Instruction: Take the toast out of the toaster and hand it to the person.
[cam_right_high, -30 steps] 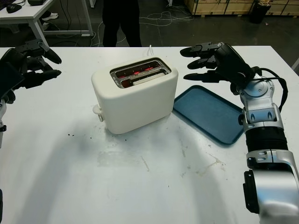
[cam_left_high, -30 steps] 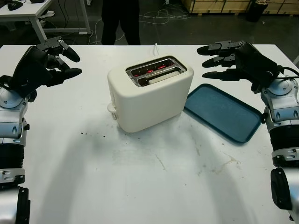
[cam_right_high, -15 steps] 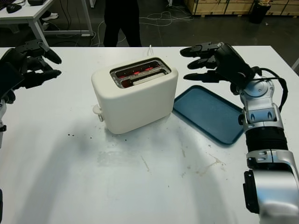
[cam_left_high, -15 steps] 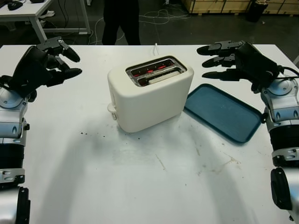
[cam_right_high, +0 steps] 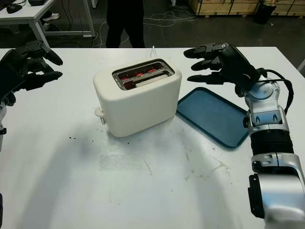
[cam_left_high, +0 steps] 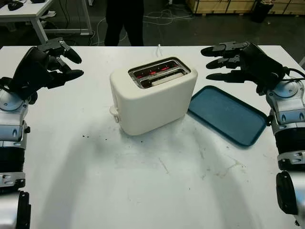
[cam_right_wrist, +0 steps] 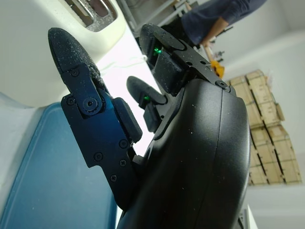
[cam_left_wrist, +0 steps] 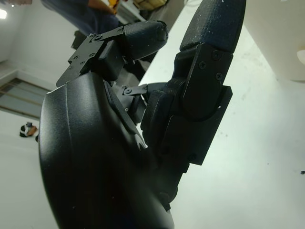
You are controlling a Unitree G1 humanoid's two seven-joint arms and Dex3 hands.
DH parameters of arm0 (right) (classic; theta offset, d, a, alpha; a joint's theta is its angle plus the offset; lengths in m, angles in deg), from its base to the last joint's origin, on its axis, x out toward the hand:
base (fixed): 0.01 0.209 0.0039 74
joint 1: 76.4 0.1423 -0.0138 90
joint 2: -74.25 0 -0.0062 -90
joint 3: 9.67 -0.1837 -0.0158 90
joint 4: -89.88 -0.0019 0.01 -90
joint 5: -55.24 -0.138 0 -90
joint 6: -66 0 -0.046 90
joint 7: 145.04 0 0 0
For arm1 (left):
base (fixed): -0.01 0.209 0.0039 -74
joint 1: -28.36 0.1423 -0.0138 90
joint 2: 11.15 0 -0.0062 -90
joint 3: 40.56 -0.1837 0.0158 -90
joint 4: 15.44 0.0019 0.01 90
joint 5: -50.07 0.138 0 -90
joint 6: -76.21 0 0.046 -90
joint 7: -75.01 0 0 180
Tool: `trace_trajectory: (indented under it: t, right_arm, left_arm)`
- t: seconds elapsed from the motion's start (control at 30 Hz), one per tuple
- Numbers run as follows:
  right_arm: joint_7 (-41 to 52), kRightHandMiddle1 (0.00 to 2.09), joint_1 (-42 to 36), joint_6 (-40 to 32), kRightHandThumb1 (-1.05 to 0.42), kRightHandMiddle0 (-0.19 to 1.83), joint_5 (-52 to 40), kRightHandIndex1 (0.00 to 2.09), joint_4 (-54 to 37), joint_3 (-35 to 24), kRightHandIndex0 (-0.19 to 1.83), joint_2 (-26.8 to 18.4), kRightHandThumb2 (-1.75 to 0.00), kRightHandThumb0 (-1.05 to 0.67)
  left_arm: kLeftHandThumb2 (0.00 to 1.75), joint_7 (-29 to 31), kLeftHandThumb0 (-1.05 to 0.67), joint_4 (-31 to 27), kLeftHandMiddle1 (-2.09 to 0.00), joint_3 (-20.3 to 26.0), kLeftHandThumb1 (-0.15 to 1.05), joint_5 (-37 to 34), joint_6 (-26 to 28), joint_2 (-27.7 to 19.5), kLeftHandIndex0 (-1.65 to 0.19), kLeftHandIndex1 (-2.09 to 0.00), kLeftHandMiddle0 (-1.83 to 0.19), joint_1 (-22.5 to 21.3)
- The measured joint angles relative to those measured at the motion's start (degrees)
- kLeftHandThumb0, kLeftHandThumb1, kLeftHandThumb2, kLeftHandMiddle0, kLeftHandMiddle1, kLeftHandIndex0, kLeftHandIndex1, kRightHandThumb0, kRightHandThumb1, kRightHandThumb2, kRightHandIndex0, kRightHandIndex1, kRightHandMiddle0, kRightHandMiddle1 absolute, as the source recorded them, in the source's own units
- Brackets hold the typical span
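A cream two-slot toaster (cam_left_high: 152, 98) stands mid-table, its slots glowing red inside. A pale slice of toast (cam_left_high: 162, 78) sits low in the near slot. My left hand (cam_left_high: 64, 59) hovers open over the table well left of the toaster. My right hand (cam_left_high: 217, 62) is open too, held above the table just right of the toaster, fingers pointing toward it. A person in dark trousers (cam_left_high: 124, 21) stands beyond the table's far edge.
A blue tray (cam_left_high: 228, 114) lies flat to the right of the toaster, beside my right forearm. The toaster's white cord (cam_left_high: 158, 47) runs off the far edge. Crumbs and smudges (cam_left_high: 95, 138) mark the white table (cam_left_high: 143, 191). A desk (cam_left_high: 28, 12) stands at the back left.
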Motion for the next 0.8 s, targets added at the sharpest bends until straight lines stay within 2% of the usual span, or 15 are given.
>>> trace_trajectory:
  t: [0.8]
  right_arm:
    - [0.0, 0.00, 0.0, 0.0, -0.76, 0.75, 0.0, 0.58, 0.0, 0.0, 0.56, 0.0, 0.00, -0.68]
  left_arm:
    - [0.04, 0.2, -1.05, 0.0, -1.48, 0.0, 0.92, -0.4, -0.2, 0.0, -0.46, -1.38, -0.53, 0.0]
